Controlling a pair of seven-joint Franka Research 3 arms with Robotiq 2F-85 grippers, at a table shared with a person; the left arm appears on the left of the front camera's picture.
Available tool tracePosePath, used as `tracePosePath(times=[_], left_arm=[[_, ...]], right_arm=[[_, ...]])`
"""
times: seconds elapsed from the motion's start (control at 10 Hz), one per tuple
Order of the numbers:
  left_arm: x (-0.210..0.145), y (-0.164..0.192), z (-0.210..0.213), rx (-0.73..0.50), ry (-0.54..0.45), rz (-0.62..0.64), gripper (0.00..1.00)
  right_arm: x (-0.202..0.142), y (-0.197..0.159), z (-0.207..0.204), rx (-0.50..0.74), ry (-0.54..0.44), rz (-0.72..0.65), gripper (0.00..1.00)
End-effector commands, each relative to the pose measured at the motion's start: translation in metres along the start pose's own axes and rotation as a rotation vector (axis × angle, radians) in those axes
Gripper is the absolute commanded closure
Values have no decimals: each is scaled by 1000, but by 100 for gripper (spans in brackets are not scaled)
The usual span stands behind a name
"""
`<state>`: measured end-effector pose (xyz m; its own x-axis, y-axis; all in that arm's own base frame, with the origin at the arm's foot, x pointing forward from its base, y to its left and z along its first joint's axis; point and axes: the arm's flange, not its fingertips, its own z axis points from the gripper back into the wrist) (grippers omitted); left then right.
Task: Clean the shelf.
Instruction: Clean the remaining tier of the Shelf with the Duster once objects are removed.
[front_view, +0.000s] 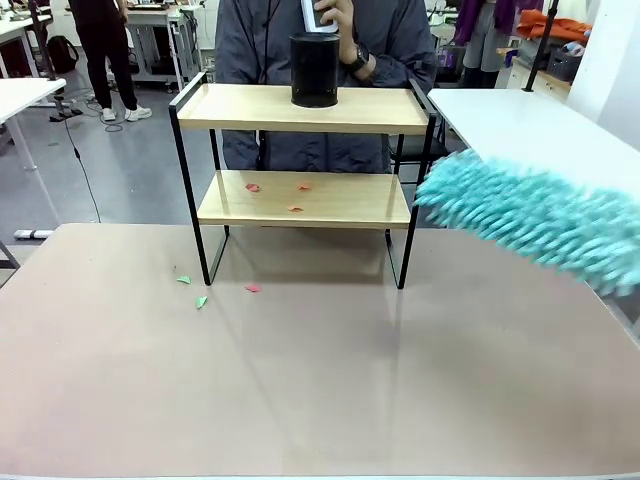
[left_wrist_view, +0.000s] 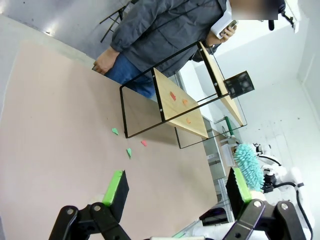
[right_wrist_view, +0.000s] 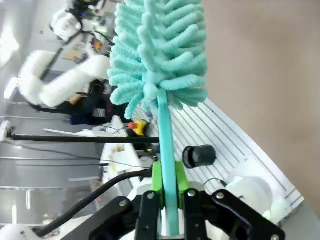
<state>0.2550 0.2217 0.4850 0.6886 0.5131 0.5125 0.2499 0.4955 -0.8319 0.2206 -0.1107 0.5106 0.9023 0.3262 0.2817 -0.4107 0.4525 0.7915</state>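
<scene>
The shelf (front_view: 300, 200) stands at the far middle of the table, two wooden boards in a black frame; it lies tilted in the left wrist view (left_wrist_view: 180, 105). Small red scraps (front_view: 252, 187) lie on its lower board, and a black cylinder (front_view: 315, 70) stands on the top board. A fluffy teal duster (front_view: 530, 215) hangs in the air just right of the lower board. My right gripper (right_wrist_view: 169, 192) is shut on the duster's teal handle (right_wrist_view: 166, 145). My left gripper (left_wrist_view: 175, 187) is open and holds nothing, high above the table's near side.
Green and red scraps (front_view: 200, 300) lie on the table in front of the shelf's left leg. A person (front_view: 320, 40) stands right behind the shelf holding a white object. A white table (front_view: 540, 130) stands at the right.
</scene>
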Motion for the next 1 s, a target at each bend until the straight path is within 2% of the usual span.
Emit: tracePosePath(times=[0.0,0.1,0.2,0.3,0.4,0.5,0.8,0.9], left_arm=[[0,0,-1,-22,-16,-22,0],[0,0,-1,-22,-16,-22,0],[0,0,-1,-22,-16,-22,0],[0,0,-1,-22,-16,-22,0],[0,0,-1,-22,-16,-22,0],[0,0,-1,-22,-16,-22,0],[0,0,-1,-22,-16,-22,0],[0,0,-1,-22,-16,-22,0]], right_arm=[[31,21,-66,-148,-44,8,87],[41,34,-100,-281,-98,1,87],[47,42,-124,-349,-71,37,87],[53,49,-146,-390,-79,65,87],[56,54,-154,-354,-84,85,87],[66,48,-101,-326,-51,67,87],[66,48,-101,-326,-51,67,87],[72,54,-113,-348,-53,65,87]])
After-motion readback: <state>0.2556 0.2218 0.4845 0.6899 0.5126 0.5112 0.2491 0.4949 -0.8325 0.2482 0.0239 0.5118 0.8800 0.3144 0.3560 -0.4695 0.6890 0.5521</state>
